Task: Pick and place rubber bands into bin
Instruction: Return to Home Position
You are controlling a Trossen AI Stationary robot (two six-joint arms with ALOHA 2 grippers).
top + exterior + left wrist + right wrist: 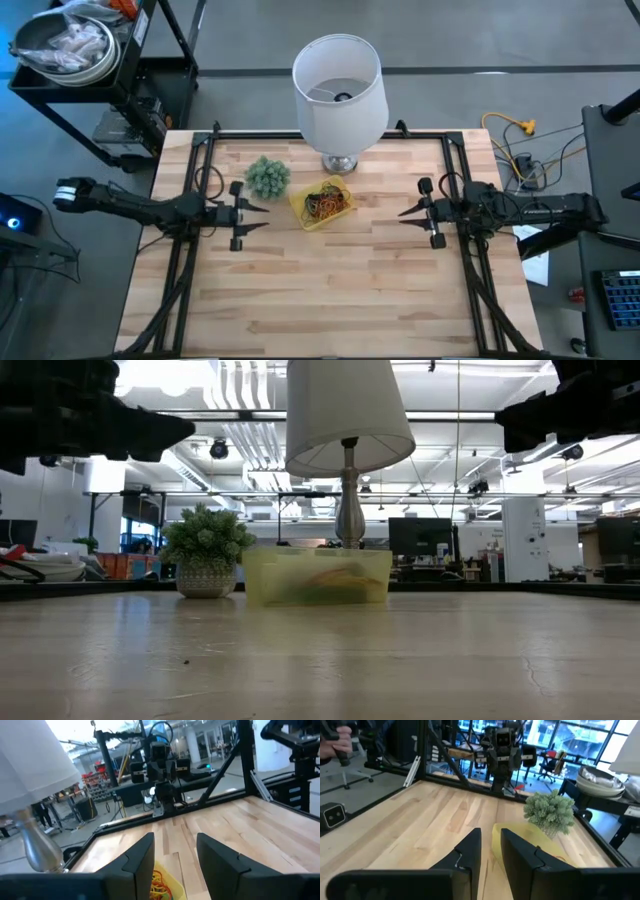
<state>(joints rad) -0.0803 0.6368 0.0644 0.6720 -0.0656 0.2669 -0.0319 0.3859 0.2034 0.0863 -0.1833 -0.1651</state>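
Rubber bands point(326, 204) heaped in bin point(303, 214), ahead of both fingertip pairs. Left gripper point(264, 217) fingers apart, empty; right gripper point(403, 214) likewise, narrower gap. Risk: springy heap spilling over low rim.

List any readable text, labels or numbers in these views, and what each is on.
None readable.
Lamp, yellow bin, plant: no lettering shows.
Paper off the table's right edge: too small to read.

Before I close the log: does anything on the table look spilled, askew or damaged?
Nothing serious. The yellow bin sits turned at an angle to the table, but the rubber bands lie inside it, and none are spilled on the wood.
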